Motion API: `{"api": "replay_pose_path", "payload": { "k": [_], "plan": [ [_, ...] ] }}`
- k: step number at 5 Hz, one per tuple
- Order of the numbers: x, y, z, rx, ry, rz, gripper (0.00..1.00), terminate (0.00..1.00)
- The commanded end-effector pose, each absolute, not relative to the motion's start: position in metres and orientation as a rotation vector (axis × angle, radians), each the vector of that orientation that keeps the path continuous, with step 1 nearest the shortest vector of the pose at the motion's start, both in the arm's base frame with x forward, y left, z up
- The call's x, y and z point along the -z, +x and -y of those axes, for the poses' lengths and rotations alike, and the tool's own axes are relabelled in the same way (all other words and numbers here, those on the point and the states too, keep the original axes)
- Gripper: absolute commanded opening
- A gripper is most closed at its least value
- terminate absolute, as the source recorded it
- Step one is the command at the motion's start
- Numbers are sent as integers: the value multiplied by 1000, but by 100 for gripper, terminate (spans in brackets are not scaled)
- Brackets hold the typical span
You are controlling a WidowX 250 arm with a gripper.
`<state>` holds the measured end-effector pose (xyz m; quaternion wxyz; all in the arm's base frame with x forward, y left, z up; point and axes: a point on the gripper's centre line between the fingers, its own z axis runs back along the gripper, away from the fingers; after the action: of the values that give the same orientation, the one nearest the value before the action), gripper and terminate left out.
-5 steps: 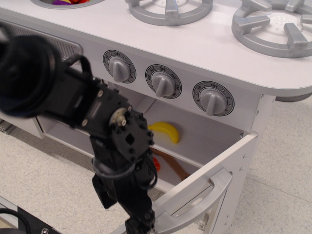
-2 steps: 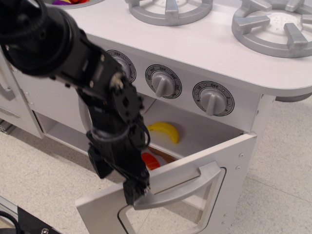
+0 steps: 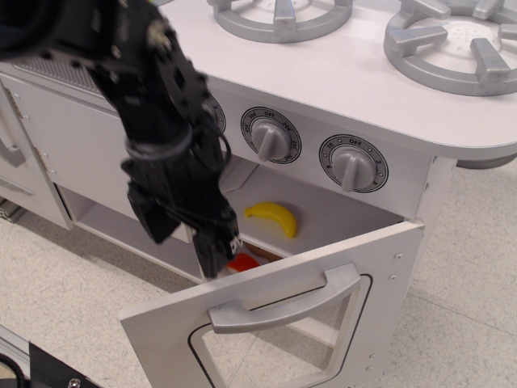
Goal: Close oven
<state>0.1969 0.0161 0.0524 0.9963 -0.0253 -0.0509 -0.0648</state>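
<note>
The oven [image 3: 323,212] is the white compartment under the three knobs. Its door [image 3: 275,319] with a rounded clear window and a grey bar handle [image 3: 284,301] is swung partly open, hinged at the right. A yellow toy banana [image 3: 273,217] and a red item [image 3: 242,263] lie inside. My black gripper [image 3: 216,252] hangs just behind the door's top edge at its left part, above the handle. Its fingers are open, and it holds nothing that I can see.
Three grey knobs [image 3: 271,139] line the front panel. Two grey burners [image 3: 452,40] sit on the white stove top. A white cupboard door [image 3: 20,162] is at the left. Speckled floor lies below.
The oven door has swung from wider open toward closed. My gripper has risen and moved from the handle to behind the door's top edge.
</note>
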Motion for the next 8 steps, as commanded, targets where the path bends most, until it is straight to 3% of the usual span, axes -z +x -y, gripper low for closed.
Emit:
{"api": "replay_pose_path", "payload": {
  "k": [1,3,4,5,8],
  "plan": [
    [-56,165,0,215,-54,46,100,0],
    [-21,137,32,253,-45,4,100,0],
    [8,132,36,199,-10,49,100,0],
    [23,142,32,168,1,60,100,0],
    [28,184,1,97,47,164,100,0]
  ]
}}
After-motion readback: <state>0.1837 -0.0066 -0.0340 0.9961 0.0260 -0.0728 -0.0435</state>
